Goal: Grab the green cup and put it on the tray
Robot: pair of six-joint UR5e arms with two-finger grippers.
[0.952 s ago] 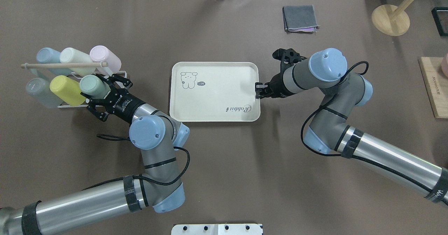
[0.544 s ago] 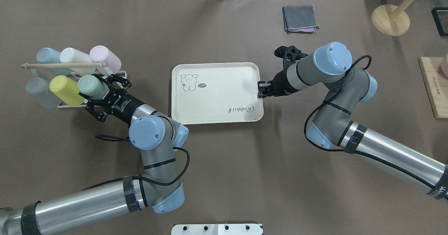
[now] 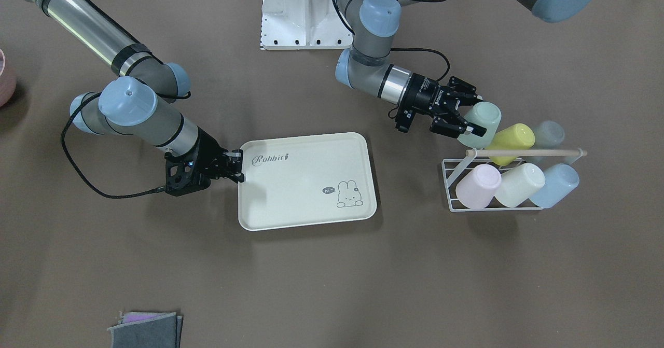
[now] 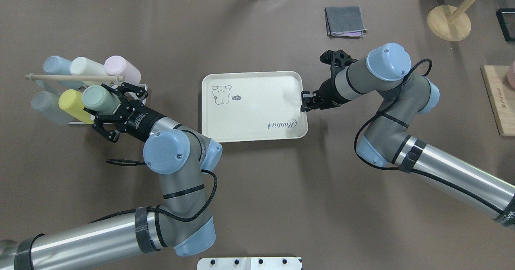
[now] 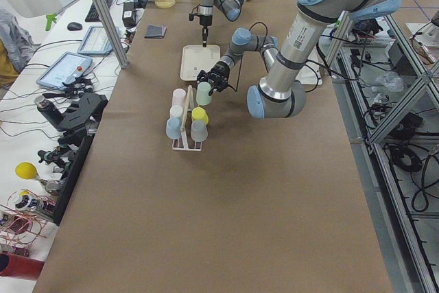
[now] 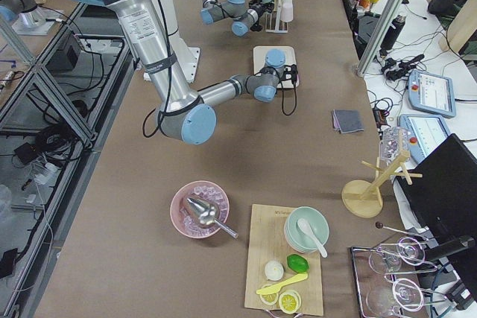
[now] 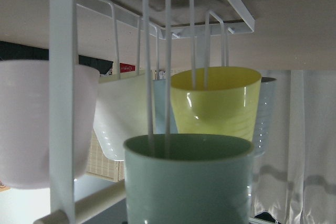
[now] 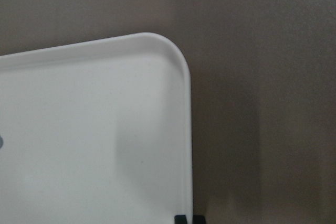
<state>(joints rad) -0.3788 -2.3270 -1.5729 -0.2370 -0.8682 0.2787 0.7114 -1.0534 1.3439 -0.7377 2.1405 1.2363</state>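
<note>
The mint green cup (image 4: 96, 99) lies tilted on the near right peg of a white wire rack (image 3: 450, 182), next to a yellow cup (image 4: 72, 102). My left gripper (image 4: 100, 103) is shut on the green cup, one finger on each side of it; the left wrist view shows the green cup (image 7: 189, 182) close up under the rack wires. The cream tray (image 4: 253, 125) with a bunny drawing lies at the table's middle. My right gripper (image 4: 304, 101) is shut on the rim of the tray's right short edge (image 8: 186, 129).
The rack also holds pink (image 4: 122, 69), cream (image 4: 86, 66), blue (image 4: 56, 65) and grey (image 4: 44, 105) cups under a wooden rod (image 4: 68, 77). A folded grey cloth (image 4: 345, 20), a wooden stand (image 4: 448, 22) and a wooden board (image 4: 499, 101) lie far right.
The right gripper has dragged the tray a little to the right. The left gripper and the green cup have risen a little, and the rack has nudged slightly.
</note>
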